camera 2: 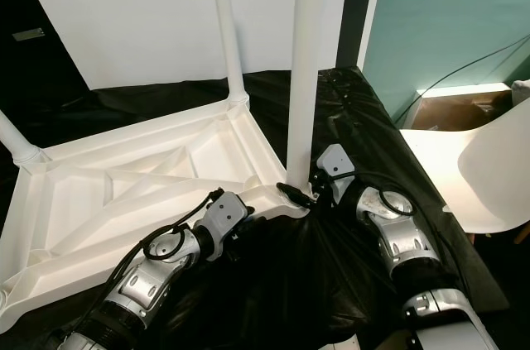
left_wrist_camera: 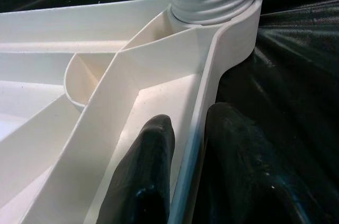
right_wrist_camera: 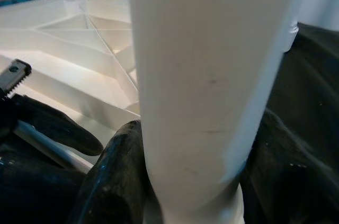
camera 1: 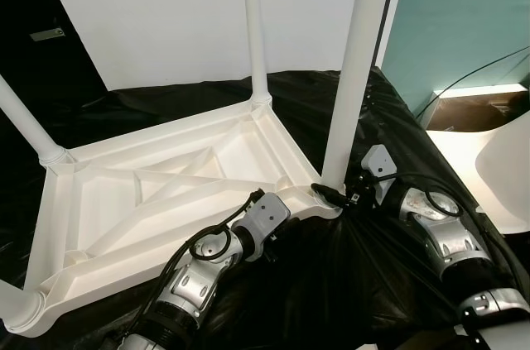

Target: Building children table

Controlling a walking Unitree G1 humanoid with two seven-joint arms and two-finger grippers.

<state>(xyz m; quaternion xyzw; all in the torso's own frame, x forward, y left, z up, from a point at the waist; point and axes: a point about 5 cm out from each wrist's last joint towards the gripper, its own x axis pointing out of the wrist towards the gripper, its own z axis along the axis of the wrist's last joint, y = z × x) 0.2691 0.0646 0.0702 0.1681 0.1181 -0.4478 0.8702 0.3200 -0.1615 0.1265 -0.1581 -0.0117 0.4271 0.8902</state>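
Tabletop point(camera 1: 157, 201) lies upside down; right gripper point(camera 1: 338, 194) clamps the upright near leg point(camera 1: 354, 69) at its base, seemingly seated, while left gripper point(left_wrist_camera: 183, 181) pinches the rim point(left_wrist_camera: 212, 97) beside it.

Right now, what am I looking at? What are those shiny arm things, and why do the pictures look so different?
Those are a robot's two arms. Two pictures come from cameras in its head, looking down. The other two come from small cameras on its wrists, very close up.

A white children's table lies upside down on a black sheet, its legs pointing up. The left claw pinches the table's rim, one black finger on each side. The right claw grips the bottom of the nearest leg, where it joins the corner. A white chair stands to the right.
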